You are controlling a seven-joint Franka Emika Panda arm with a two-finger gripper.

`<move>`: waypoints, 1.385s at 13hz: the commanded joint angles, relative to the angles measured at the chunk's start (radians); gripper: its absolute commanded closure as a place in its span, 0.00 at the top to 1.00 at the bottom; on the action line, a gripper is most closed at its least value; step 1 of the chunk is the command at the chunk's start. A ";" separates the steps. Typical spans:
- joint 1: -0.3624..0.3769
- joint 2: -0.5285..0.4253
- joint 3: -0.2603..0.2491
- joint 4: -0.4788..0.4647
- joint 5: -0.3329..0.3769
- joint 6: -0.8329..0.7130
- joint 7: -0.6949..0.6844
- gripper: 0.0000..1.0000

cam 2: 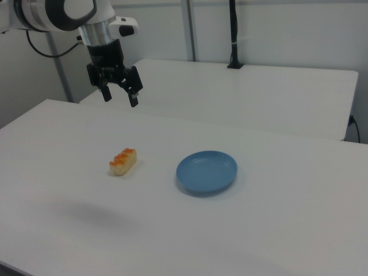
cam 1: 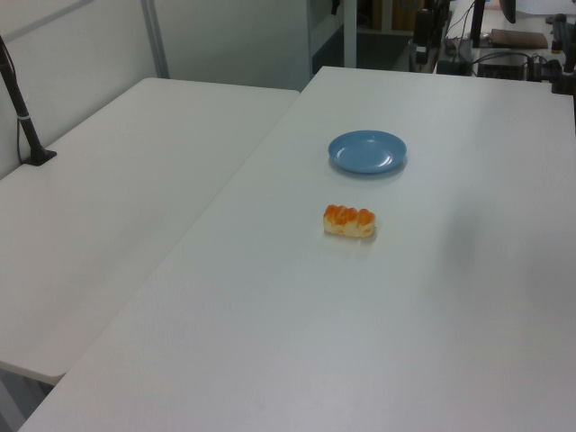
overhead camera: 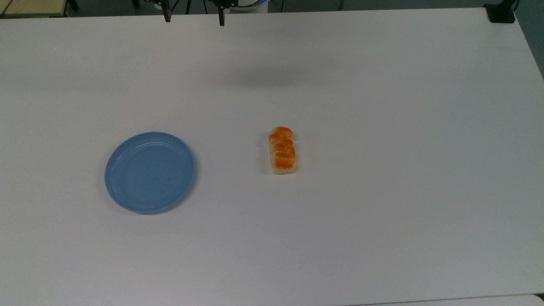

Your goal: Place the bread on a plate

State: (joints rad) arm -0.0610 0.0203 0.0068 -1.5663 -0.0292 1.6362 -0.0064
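**Scene status: bread on table, plate unloaded, tool raised**

1. Table: white surface carrying both task items. In the right view, a soft shadow lies on its near part, toward the right view's left.

2. Plate: round, shallow, light blue, raised rim, nothing on it. It lies flat on the table. In the top view the plate sits toward the top view's left; in the left view the plate lies beyond the bread.

3. Bread: small oblong loaf, glossy orange-brown segmented top, pale sides. It rests on the table, well apart from the plate and to the right view's left of it. In the top view the bread lies near the table's middle, long axis running near to far. Left view: bread.

4. Tool: 2 dark fingers spread apart, pinching nothing, pointing down. It hangs in the air above the table, beyond the bread, clear of both items. In the top view the tool shows at the upper edge.

5. Second table: white, behind the first, with a dark post standing on it.
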 commanded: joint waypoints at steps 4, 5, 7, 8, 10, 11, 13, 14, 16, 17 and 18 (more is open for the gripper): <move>-0.005 -0.020 -0.001 -0.017 0.003 -0.039 -0.017 1.00; -0.005 -0.020 -0.001 -0.017 0.003 -0.038 -0.017 1.00; -0.005 -0.019 -0.001 -0.017 0.003 -0.036 -0.017 1.00; -0.003 -0.019 -0.001 -0.017 0.003 -0.036 -0.015 1.00; -0.003 -0.016 -0.001 -0.017 0.006 -0.033 -0.011 1.00; -0.005 -0.016 -0.001 -0.017 0.006 -0.032 -0.011 1.00; -0.005 -0.014 -0.001 -0.017 0.012 -0.029 -0.014 1.00; -0.002 -0.011 -0.001 -0.017 0.014 -0.027 -0.011 1.00; 0.001 -0.007 0.001 -0.020 0.014 -0.021 -0.011 1.00; 0.003 0.004 0.001 -0.020 0.015 -0.013 -0.011 1.00; 0.003 0.018 0.004 -0.018 0.017 -0.012 -0.011 1.00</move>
State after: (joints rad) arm -0.0624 0.0267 0.0076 -1.5731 -0.0285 1.6179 -0.0064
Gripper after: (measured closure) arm 0.000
